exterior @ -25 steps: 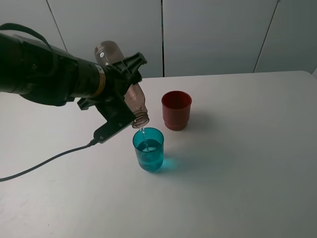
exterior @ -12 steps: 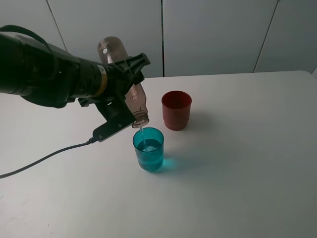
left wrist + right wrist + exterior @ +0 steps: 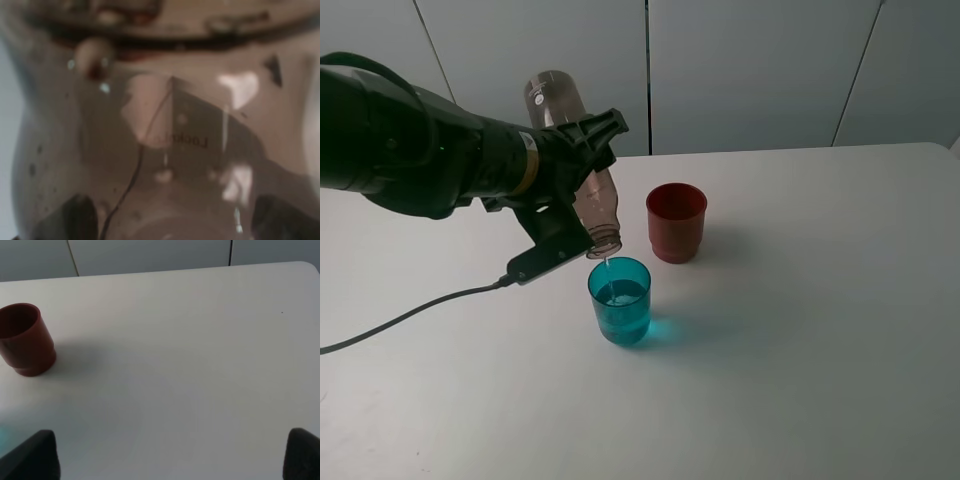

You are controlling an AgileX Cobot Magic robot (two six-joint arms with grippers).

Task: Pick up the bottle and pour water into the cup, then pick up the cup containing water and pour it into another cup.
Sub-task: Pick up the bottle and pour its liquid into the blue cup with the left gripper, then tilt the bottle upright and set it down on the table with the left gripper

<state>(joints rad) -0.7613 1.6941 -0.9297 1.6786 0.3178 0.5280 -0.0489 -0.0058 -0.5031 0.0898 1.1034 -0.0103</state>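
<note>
teal cup [image 3: 620,308] stands on the table [image 3: 800,300], about half full, with a thin stream falling into it from the bottle [image 3: 595,208]. my left pincer [image 3: 578,182] stays clamped around the bottle's middle and has tipped it steeper over the last second, neck just above the rim. i judge this first pour nearly done. red cup [image 3: 676,225] waits just beside. my right pincer [image 3: 166,458] hangs spread.
</note>
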